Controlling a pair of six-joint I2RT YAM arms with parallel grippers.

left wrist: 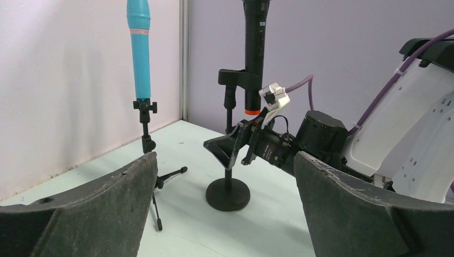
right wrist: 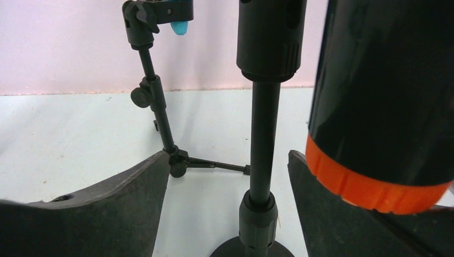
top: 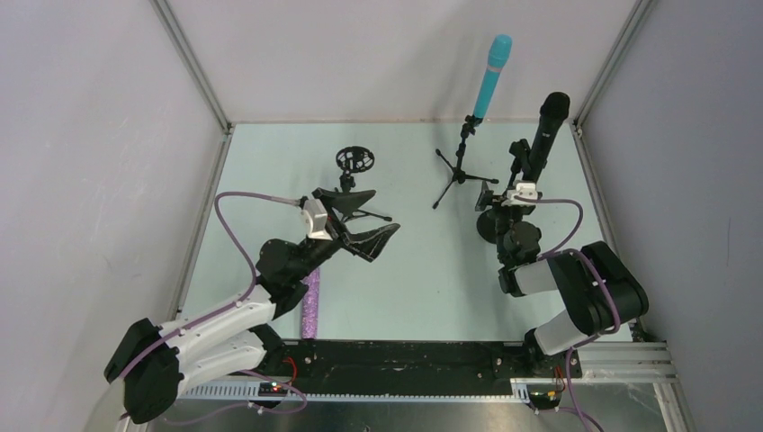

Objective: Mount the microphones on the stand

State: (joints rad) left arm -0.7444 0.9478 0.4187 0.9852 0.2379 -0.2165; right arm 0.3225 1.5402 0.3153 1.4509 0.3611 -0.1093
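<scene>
1. Black-fingered right gripper (right wrist: 226, 160): jaws apart, either side of the round-base stand (right wrist: 263, 139), not touching its pole.
2. Black mic (right wrist: 375, 96), orange-ringed, is clipped upright in that stand.
3. Left gripper (left wrist: 225, 156): jaws wide, empty.
4. Cyan mic (top: 492, 76) stands in the tripod (top: 459, 171).
5. Purple mic (top: 311, 306) lies on the table (top: 423, 270) beside the left arm (top: 225, 319).

Built of white shells and black joints on left arm (top: 216, 326) and right arm (top: 589, 297); purple cables (top: 261, 194) running to white wrist cameras (top: 315, 219); black, wedge-shaped, scuffed fingers (left wrist: 107, 206).
</scene>
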